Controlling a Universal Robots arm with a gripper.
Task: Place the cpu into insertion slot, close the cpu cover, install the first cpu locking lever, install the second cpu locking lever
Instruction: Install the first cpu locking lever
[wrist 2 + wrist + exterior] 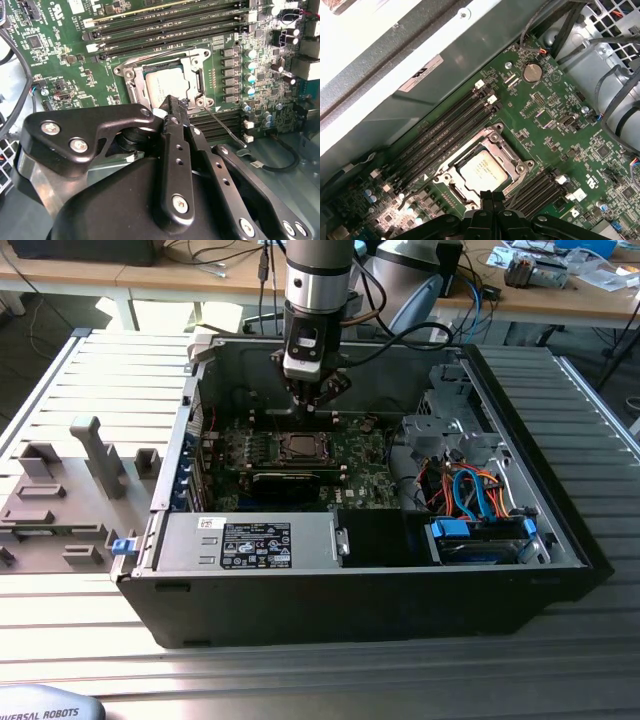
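Chip [482, 172] lies socketed beneath the lowered cover [510, 150]; jaws, closed together and empty, hover at its edge, likely to work the loose lever [225, 127].

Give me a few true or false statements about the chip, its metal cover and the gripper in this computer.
The cpu lies in its socket. True.
The gripper holds the cpu up above the case. False: the gripper is down at the socket's edge, and the cpu lies in the socket.
The cover lies flat around the cpu. True.
The case is closed. False: it is open, with the green board in view.
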